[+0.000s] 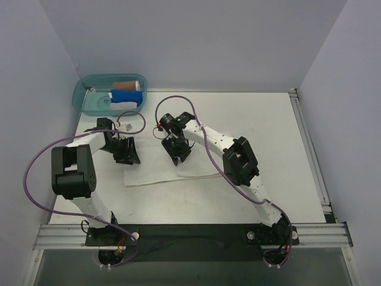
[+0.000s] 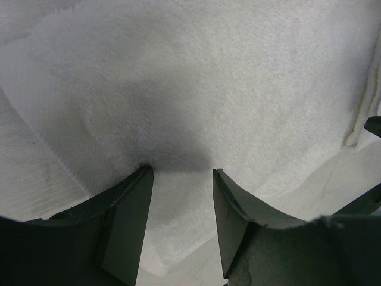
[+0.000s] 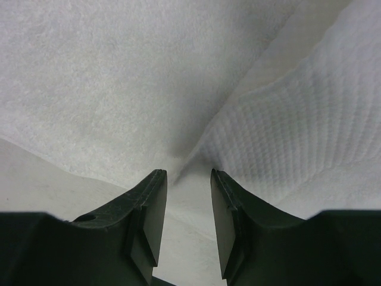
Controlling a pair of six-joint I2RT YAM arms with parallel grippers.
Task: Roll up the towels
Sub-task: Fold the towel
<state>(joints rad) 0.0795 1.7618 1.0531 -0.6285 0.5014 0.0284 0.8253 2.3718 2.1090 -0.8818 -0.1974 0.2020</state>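
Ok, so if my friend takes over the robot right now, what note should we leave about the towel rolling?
Left gripper: open, tips down on the white towel near its far left corner.
Right gripper: closing, tips at a crease along the same towel's far edge.
The white towel lies partly folded over on the table between the arms.
The bin at the far left holds a blue towel and a brown towel.
Done: no roll started.
Left: roll the white towel.
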